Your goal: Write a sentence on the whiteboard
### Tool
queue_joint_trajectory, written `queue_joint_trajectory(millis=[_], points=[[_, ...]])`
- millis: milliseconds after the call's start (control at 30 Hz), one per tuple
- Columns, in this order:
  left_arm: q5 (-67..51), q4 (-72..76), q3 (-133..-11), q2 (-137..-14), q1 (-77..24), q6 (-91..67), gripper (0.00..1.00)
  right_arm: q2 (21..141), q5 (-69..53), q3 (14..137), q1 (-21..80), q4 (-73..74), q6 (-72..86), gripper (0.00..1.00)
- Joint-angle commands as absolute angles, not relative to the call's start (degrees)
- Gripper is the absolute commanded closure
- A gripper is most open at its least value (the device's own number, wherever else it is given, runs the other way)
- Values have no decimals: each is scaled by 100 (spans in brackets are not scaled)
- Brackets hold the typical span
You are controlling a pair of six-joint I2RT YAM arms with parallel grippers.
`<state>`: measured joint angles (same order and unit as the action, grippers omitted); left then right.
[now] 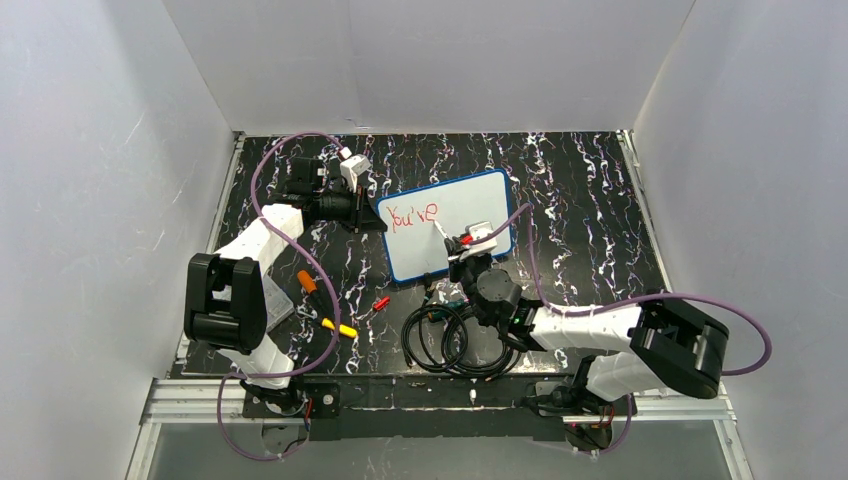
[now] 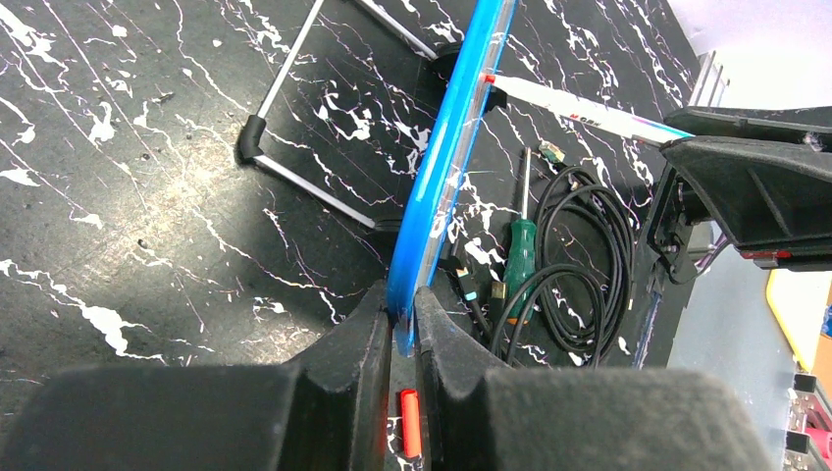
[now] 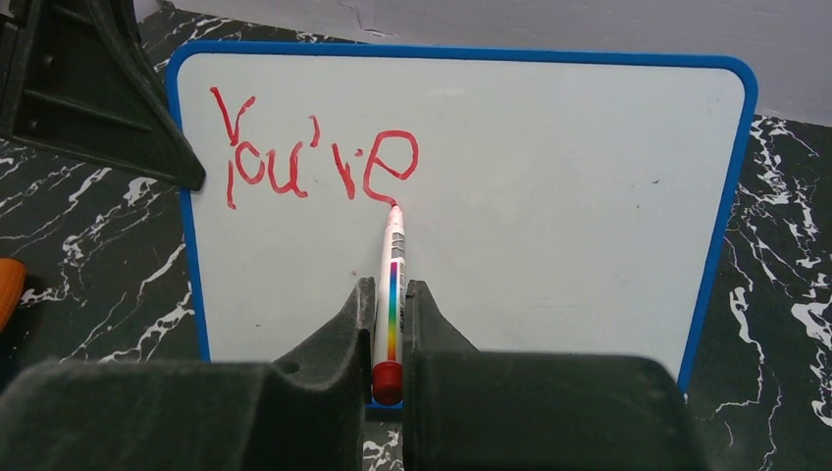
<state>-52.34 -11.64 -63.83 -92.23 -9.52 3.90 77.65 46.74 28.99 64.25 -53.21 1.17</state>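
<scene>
Right wrist view: fingers [image 3: 338, 339] clamp marker [image 3: 394, 275], tip touching whiteboard [image 3: 569, 196].

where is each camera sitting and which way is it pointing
top external: above and behind the bases, looking down at the table; left arm and right arm both show.
left wrist: on the left arm, looking along the whiteboard's blue edge; left gripper shut on it.
right wrist: on the right arm, facing the whiteboard's front; right gripper shut on the marker, tip at the sentence.
shared: both wrist views show the marker touching the whiteboard.
</scene>
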Motion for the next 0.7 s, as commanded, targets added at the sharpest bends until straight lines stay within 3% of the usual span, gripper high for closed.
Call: queue_joint_trajectory(millis=[0,233,667], points=[[-5282,-1424,-6549,-8957,-976,541,100,7450,4620,3002,6398,-4991,18,99],[-5289,-1450,-6563,-9004,-974,552,100,6751,4276,2918,6318,-4423,18,99],[-5282,-1457,-6553,-9011,-976,548,100,6267,2761,2663,5064,-4347,487,99]])
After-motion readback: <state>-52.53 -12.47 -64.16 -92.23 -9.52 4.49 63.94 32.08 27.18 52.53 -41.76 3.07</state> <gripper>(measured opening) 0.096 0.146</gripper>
